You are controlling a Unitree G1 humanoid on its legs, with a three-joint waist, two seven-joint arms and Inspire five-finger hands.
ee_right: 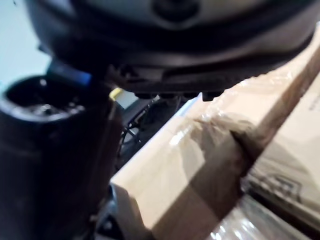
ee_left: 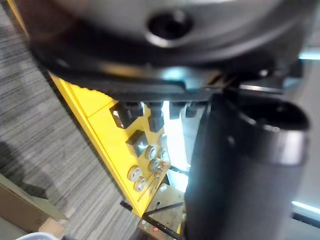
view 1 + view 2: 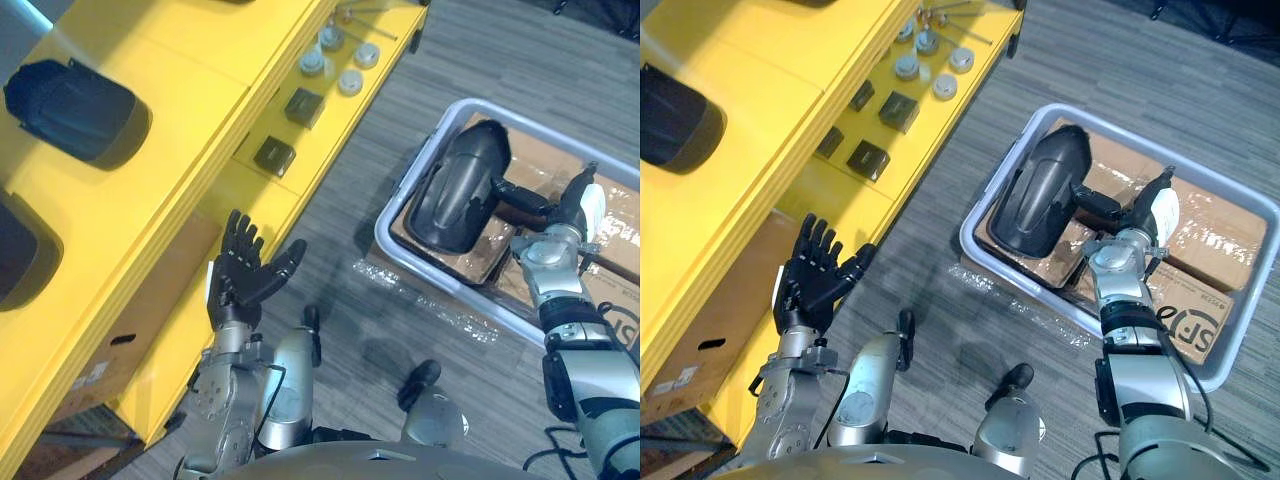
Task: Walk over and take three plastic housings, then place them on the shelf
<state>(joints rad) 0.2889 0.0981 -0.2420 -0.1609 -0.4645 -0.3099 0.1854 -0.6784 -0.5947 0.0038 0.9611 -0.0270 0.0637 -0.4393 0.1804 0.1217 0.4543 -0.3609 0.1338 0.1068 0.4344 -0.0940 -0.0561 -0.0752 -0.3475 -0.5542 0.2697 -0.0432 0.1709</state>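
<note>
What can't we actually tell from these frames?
- Right hand at the black housing: grip unclear. The contact is tiny in the eye views, and the right wrist view is blurred.
- Dark housing on the yellow shelf: cut off by the left eye view's left edge.
- Round parts on its lower level: too small to identify.

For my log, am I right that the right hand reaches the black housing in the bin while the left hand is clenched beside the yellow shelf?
Not quite: the left hand beside the yellow shelf is open, fingers spread, as the left eye view shows. The right hand does reach the black housing in the bin.
</note>
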